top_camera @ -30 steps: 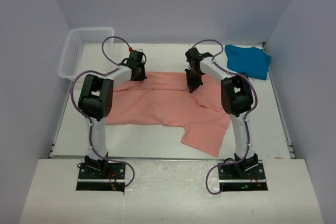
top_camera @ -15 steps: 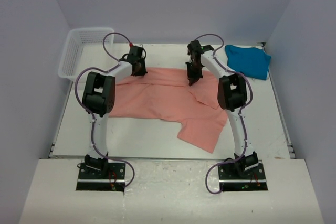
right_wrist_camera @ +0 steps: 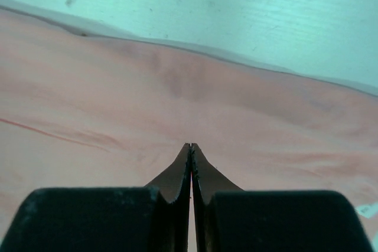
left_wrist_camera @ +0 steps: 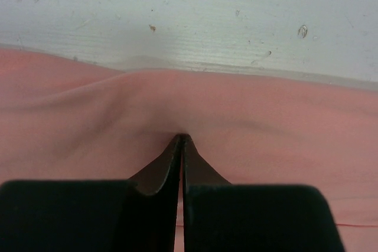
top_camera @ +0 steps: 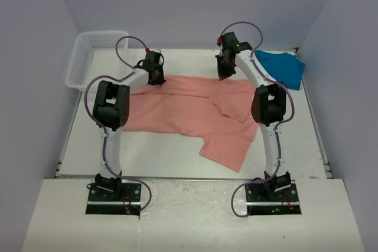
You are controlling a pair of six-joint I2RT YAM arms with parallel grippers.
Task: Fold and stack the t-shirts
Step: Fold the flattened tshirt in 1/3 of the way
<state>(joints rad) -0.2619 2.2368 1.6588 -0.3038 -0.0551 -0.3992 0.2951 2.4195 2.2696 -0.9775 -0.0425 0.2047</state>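
Observation:
The salmon-pink t-shirt (top_camera: 183, 110) lies spread across the middle of the table, one sleeve hanging toward the near edge. My left gripper (top_camera: 156, 78) is shut on its far edge at the left; in the left wrist view the cloth (left_wrist_camera: 266, 128) puckers at the closed tips (left_wrist_camera: 181, 137). My right gripper (top_camera: 224, 75) is shut above the far edge at the right, its tips (right_wrist_camera: 190, 146) pressed together over the pink fabric (right_wrist_camera: 118, 98). A small white label (right_wrist_camera: 367, 209) peeks in at the lower right. The teal-blue t-shirt (top_camera: 280, 69) lies folded at the far right corner.
A white mesh basket (top_camera: 94, 57) stands at the far left corner. Bare white table (left_wrist_camera: 177, 16) shows just beyond the shirt's far edge, with the back wall behind it. Side walls close in the table left and right.
Both grippers have moved toward the far side, the right one more, pulling the pink shirt's far edge with them. The shirt has slid away from the near edge.

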